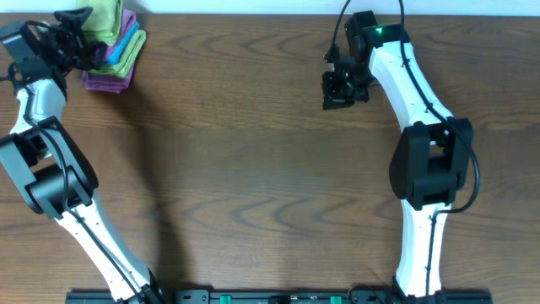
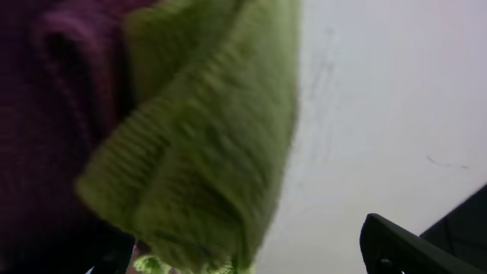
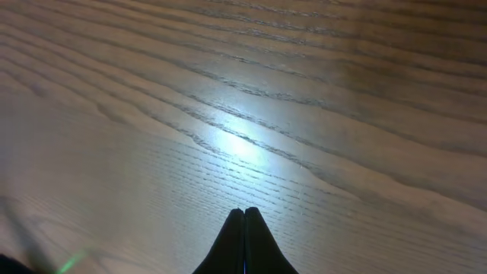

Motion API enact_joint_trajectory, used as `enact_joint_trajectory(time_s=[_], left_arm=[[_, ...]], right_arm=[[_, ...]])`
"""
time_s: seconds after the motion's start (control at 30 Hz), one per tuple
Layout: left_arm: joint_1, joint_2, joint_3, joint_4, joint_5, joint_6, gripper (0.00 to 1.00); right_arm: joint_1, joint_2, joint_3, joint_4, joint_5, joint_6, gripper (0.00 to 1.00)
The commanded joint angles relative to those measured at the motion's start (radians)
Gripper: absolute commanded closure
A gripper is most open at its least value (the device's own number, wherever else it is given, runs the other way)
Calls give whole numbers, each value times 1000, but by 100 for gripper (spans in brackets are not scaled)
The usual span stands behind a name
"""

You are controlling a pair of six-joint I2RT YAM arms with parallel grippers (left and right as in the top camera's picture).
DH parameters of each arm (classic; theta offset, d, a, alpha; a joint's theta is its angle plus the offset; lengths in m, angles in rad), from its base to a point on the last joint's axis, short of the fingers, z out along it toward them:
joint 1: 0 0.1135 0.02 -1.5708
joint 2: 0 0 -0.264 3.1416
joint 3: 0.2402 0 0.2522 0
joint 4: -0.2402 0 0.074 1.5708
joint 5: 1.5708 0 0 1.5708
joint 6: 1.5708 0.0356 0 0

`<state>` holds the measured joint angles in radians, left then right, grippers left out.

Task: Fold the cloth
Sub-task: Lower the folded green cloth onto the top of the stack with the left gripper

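The lime-green cloth [image 1: 105,19] lies bunched on top of a stack of folded cloths at the table's far left corner. In the left wrist view the cloth [image 2: 205,137] fills the middle, very close and blurred. My left gripper [image 1: 78,34] is at the stack; its two dark fingers stand wide apart in the left wrist view [image 2: 243,237], with the cloth's lower edge against the left finger and a wide gap to the right one. My right gripper [image 1: 340,91] is shut and empty, hovering over bare wood far from the cloth; its closed tips show in the right wrist view [image 3: 244,213].
Under the green cloth lie a bright blue folded cloth [image 1: 128,44] and purple folded cloths [image 1: 110,78], the purple also in the left wrist view [image 2: 46,114]. A white wall [image 2: 380,114] runs behind the table's far edge. The wooden tabletop [image 1: 253,169] spreads between the arms.
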<state>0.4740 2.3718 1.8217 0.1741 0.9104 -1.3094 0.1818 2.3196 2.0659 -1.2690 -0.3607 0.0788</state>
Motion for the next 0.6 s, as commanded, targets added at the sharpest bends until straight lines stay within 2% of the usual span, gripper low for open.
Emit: enact_joint_trajectory(time_s=[0.0, 0.3, 0.57], left_arm=[[11, 6, 0, -22, 42, 19, 4], [11, -6, 0, -105, 93, 76, 4], [12, -111, 0, -357, 22, 324, 4]], right_arm=[[11, -7, 16, -1, -14, 2, 98], [13, -7, 16, 2, -14, 2, 98], [16, -7, 16, 5, -14, 2, 98]])
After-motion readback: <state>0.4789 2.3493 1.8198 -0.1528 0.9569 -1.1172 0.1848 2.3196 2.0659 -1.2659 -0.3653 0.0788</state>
